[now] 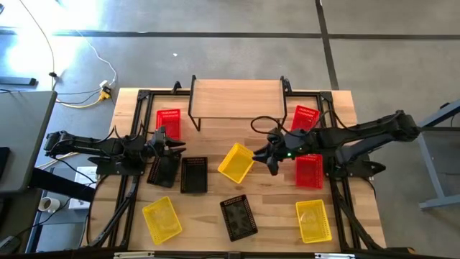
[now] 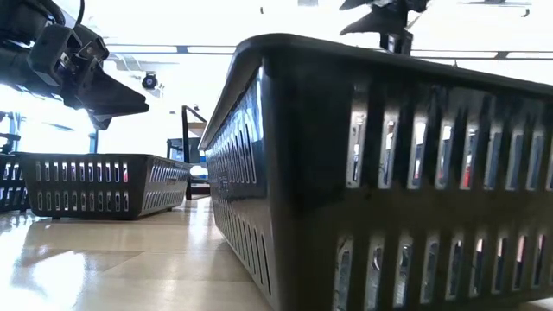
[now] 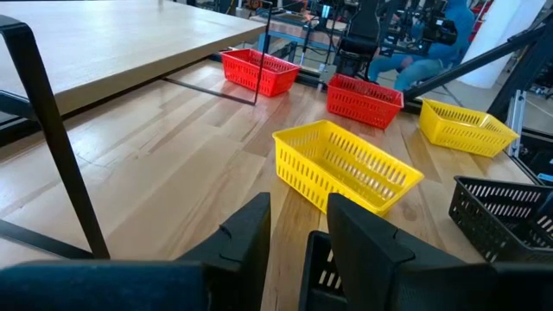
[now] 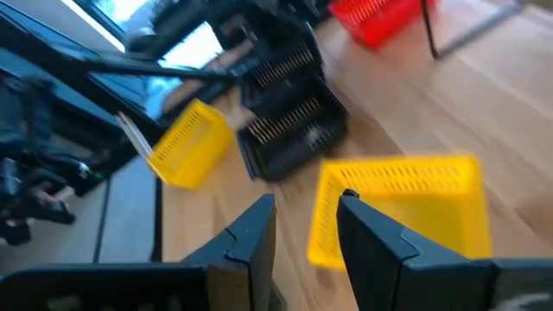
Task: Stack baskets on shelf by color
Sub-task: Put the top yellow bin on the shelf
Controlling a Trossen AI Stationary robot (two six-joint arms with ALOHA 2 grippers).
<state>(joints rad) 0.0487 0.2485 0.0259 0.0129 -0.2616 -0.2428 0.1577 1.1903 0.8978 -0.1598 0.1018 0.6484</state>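
Observation:
The shelf stands at the table's far edge with a bare plank top. Red baskets, yellow baskets and black baskets all rest on the table. My left gripper is open and hovers above the leftmost black basket. My right gripper is open, just right of the middle yellow basket, whose near wall shows past its fingertips.
The near black basket fills the low view; another black basket sits behind it, under my left gripper. The shelf's black legs stand close to my left arm. People and equipment show beyond the table's right end.

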